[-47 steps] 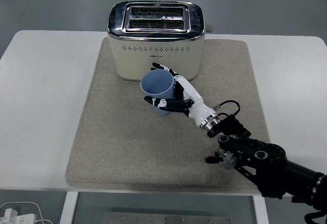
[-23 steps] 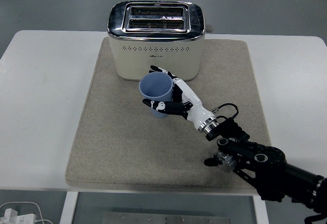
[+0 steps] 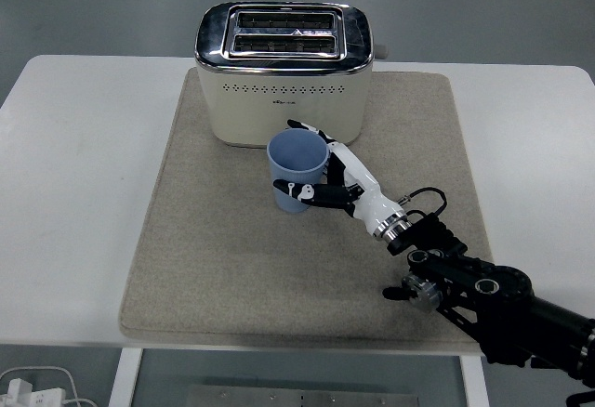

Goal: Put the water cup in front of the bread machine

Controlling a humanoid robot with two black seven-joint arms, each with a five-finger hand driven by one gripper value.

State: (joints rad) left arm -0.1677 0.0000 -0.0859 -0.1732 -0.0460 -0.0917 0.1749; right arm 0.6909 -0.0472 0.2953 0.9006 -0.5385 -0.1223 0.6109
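While the right hand (image 3: 327, 177) wraps its white-and-black fingers around the pale blue plastic water cup (image 3: 297, 170), the cup is tilted toward the camera at the frame's centre, just below the cream-and-chrome bread machine (image 3: 284, 72).

Compared with a second ago, the cup has shifted slightly right and lower in the frame and looks straighter, so it now seems nearly set down on the beige fabric mat (image 3: 223, 258) covering the white table (image 3: 74, 175). Placement in front of the machine looks nearly achieved; what probably remains is setting the cup upright, loosening the grip and drawing back without tipping the cup. No left arm is in view.
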